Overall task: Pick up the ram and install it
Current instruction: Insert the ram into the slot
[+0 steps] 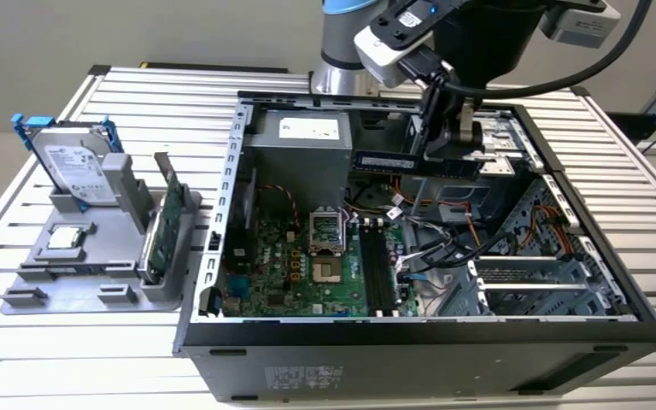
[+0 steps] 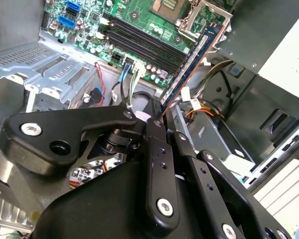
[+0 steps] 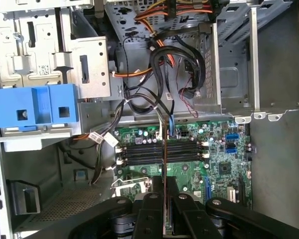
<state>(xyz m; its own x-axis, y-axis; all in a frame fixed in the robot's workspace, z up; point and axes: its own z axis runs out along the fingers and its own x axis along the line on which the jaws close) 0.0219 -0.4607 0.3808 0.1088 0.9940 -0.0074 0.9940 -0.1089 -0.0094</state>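
- The gripper (image 1: 436,152) is hanging in the upper centre of the exterior view, over the open computer case (image 1: 419,359).
- Its black fingers (image 2: 157,154) are pressing in on the ram (image 1: 388,161) and pinching it near its middle.
- In the exterior view, the ram is lying roughly level in the air and sticking out on both sides of the fingers. It is sitting higher in the frame than the motherboard (image 1: 294,273).
- The ram is hanging apart from the black memory slots (image 1: 376,273), which are showing in the lower centre of the exterior view beside the processor socket (image 1: 325,239).
- In the second wrist view, the ram (image 2: 189,64) is reaching out from the fingertips as a long dark strip. The memory slots (image 2: 149,42) are lying beyond it on the green board.
- In the first wrist view, the ram (image 3: 164,164) is showing edge-on as a thin dark line. It is rising from the gripper (image 3: 164,209) and crossing over the memory slots (image 3: 139,152).
- Black cables (image 3: 174,64) and a blue bracket (image 3: 35,107) are showing elsewhere inside the case in the first wrist view.
- At the exterior view's left, a grey holder (image 1: 78,295) is resting on the slatted table (image 1: 146,94).
- The holder is carrying an upright hard drive (image 1: 78,166) with blue rails and a green expansion card (image 1: 163,231) standing on edge.
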